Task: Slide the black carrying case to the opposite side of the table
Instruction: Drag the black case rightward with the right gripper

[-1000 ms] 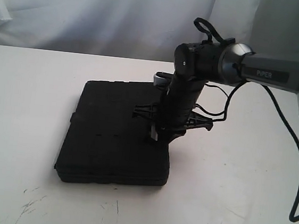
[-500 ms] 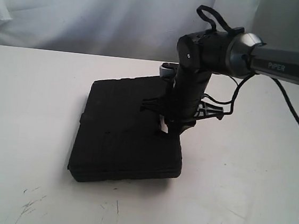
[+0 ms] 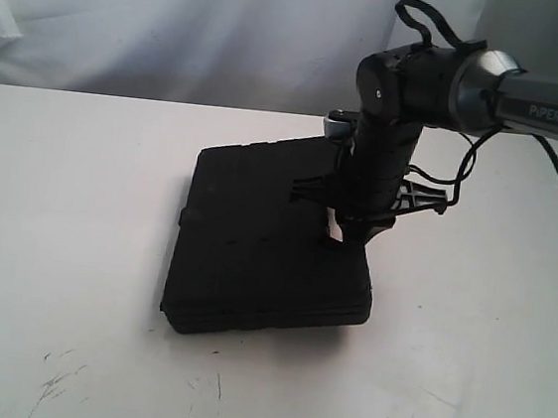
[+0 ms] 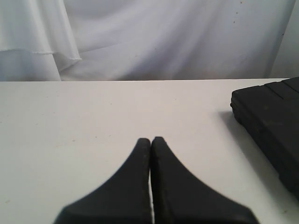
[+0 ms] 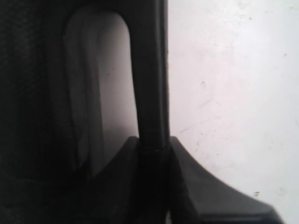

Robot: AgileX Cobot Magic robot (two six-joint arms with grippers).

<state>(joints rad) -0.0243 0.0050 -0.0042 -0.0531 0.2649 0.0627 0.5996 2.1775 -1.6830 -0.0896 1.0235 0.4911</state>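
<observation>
I am seeing the case (image 3: 265, 243) lying flat on the worktop (image 3: 50, 205), a little right of the middle in the exterior view. Over the last second it has been travelling rightward, and its outline is now turned slightly compared with a second ago. The right end effector (image 3: 344, 234) is standing over the case's right edge, pointing down, and it has been moving right along with the case. In the right wrist view its fingers are pinching narrowly on either side of the handle bar (image 5: 149, 74) beside the cutout, so it is gripping the case. The left end effector (image 4: 151, 141) is hovering over bare worktop, off to the side of the case and clear of it, its fingers pressed together on nothing. Dark scuff marks (image 3: 57, 377) are showing on the near worktop, apart from the case.
</observation>
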